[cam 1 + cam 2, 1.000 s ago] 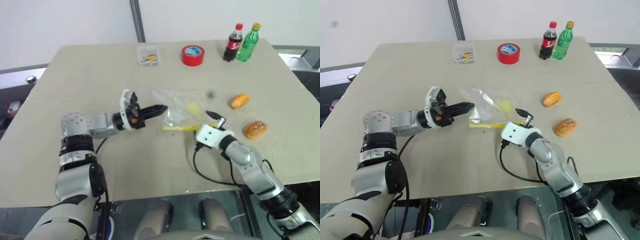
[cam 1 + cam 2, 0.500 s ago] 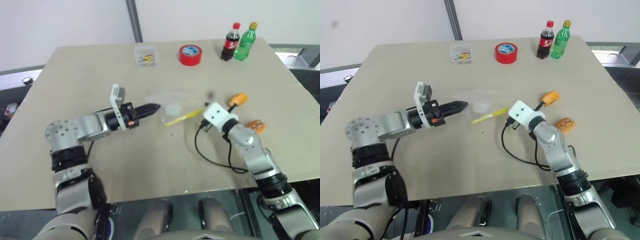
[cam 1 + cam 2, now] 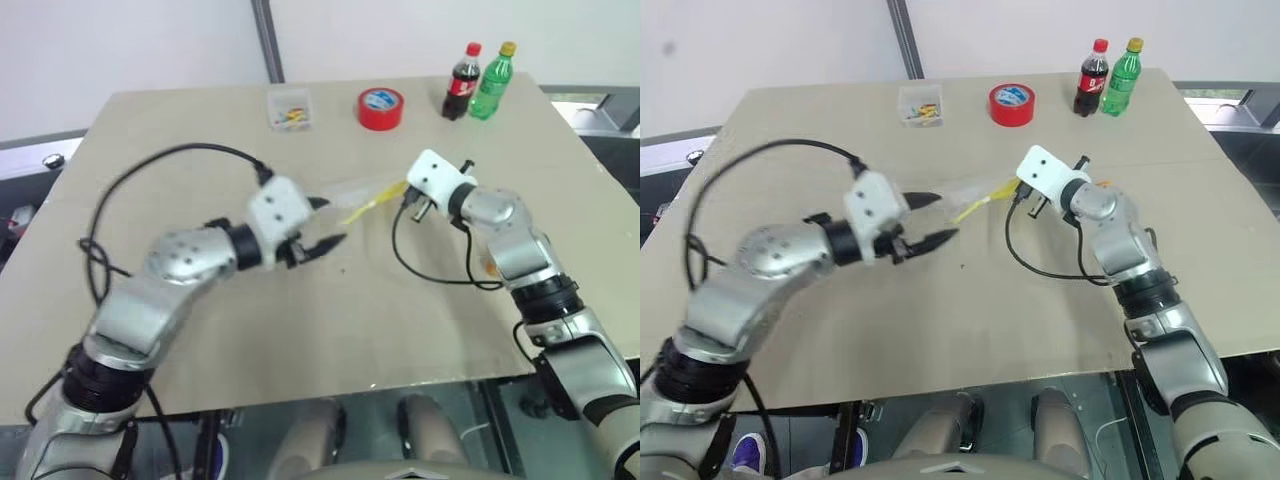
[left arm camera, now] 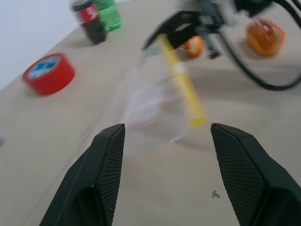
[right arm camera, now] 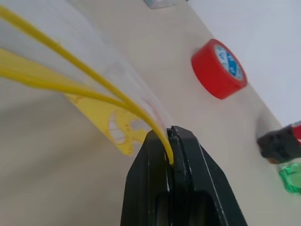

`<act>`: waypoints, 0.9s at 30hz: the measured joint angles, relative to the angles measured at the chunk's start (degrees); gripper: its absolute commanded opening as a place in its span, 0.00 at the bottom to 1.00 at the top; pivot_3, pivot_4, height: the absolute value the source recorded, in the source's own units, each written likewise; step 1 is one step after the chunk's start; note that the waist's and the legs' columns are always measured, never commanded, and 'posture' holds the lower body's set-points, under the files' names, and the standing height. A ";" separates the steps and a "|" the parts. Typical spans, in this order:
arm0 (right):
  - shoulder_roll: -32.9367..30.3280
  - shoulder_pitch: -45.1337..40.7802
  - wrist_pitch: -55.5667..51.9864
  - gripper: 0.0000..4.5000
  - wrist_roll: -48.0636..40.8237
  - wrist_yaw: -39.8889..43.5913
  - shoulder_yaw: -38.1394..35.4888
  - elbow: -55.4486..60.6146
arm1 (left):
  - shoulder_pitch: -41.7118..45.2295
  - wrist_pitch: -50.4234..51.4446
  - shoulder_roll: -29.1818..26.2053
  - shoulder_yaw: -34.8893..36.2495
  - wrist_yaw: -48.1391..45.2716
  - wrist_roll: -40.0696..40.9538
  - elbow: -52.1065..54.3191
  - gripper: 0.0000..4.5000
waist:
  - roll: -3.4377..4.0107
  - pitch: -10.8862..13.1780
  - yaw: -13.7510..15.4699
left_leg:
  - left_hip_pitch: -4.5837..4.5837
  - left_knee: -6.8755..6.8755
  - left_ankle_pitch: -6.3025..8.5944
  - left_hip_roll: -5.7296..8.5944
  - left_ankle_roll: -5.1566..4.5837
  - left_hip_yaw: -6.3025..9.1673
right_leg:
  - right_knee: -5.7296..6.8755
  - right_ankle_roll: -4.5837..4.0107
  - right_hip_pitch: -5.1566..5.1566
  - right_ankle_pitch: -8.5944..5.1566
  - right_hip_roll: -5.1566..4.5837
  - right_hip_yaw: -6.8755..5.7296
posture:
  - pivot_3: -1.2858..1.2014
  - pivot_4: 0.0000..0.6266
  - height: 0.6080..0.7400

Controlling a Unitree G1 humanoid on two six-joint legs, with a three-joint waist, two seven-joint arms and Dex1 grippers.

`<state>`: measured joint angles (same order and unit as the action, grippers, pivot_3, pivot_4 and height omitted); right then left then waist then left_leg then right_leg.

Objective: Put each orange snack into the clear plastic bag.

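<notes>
So the right gripper (image 5: pixel 170 141) has just pinched the yellow seal strip of the flat clear plastic bag (image 4: pixel 155 94) and lifted it, while the left gripper (image 3: pixel 322 222) opened and now gapes empty. Both small oval orange snacks (image 4: pixel 265 35) still need bagging.

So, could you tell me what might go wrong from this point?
1. The right gripper pinches only the yellow seal strip of the clear plastic bag, so the bag could slip free.
2. The left gripper stands open beside the bag, leaving its mouth unheld and likely closed.
3. The orange snacks lie under the right arm's cable, which may hinder picking.
</notes>
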<state>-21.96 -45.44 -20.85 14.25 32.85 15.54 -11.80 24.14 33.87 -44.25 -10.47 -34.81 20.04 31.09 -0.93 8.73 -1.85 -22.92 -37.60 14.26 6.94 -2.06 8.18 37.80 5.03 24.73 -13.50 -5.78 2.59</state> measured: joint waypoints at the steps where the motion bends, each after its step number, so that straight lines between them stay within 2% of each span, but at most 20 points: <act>1: 0.50 -0.20 -0.46 0.00 0.01 0.01 0.21 -0.04 | 0.12 -0.07 0.15 -1.20 0.78 -2.17 -0.05 0.68 | 0.00 0.00 -0.10 | 0.00 0.03 0.00 0.00 0.00 0.00 | 0.02 0.00 0.01 0.00 0.01 0.00 | 0.52 0.24 0.80; 9: 4.12 -1.50 -4.04 0.00 0.90 -0.73 1.45 -0.69 | 0.35 -0.24 2.44 -3.41 2.20 -10.11 -0.07 0.68 | 0.01 0.00 -0.19 | 0.00 0.04 0.00 -0.01 0.00 0.00 | 0.03 0.00 0.03 0.00 0.05 0.00 | 0.52 0.24 0.80; 15: 4.90 -1.49 -5.26 0.00 1.03 -0.74 1.86 -0.64 | 0.47 0.10 3.29 -3.56 2.10 -13.16 -0.20 0.68 | 0.01 0.01 -0.20 | 0.00 0.04 0.00 -0.01 0.00 0.00 | 0.03 0.00 0.03 0.00 0.06 -0.01 | 0.52 0.24 0.80; 16: 4.90 -1.49 -5.35 0.00 1.03 -0.75 1.86 -0.62 | 0.47 0.17 3.33 -3.64 1.93 -13.60 -0.36 0.57 | 0.01 0.01 -0.21 | 0.01 0.04 0.00 -0.01 0.00 0.00 | 0.03 0.00 0.03 0.00 0.06 -0.01 | 0.52 0.24 0.80; 18: 4.89 -1.49 -5.64 0.00 1.04 -0.76 1.86 -0.57 | 0.47 0.06 3.34 -3.82 1.49 -14.54 -1.06 0.42 | 0.01 0.01 -0.24 | 0.01 0.04 0.00 -0.01 0.00 0.00 | 0.04 0.00 0.03 0.00 0.06 -0.01 | 0.52 0.24 0.80; 22: 4.86 -1.50 -6.52 0.00 1.05 -0.77 1.86 -0.18 | 0.70 -0.82 4.34 -5.08 1.23 -17.12 -4.26 0.01 | 0.01 0.01 -0.23 | 0.01 0.04 0.00 -0.01 0.00 0.00 | 0.04 0.00 0.03 0.00 0.07 -0.01 | 0.52 0.24 0.80; 27: 4.83 -1.49 -7.80 0.00 1.07 -0.72 1.86 1.77 | 0.87 -3.55 5.26 -5.91 1.02 -19.87 -6.67 0.01 | 0.02 0.01 -0.30 | 0.01 0.04 0.00 -0.01 0.00 0.00 | 0.05 0.00 0.04 0.00 0.06 -0.01 | 0.52 0.24 0.80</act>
<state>-17.13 -46.94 -28.65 15.32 32.13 17.40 -10.03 25.01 30.33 -38.99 -16.38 -33.79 0.17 24.42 -0.91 8.74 -2.16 -22.91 -37.56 14.26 6.93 -2.06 8.19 37.85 5.04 24.78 -13.50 -5.71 2.58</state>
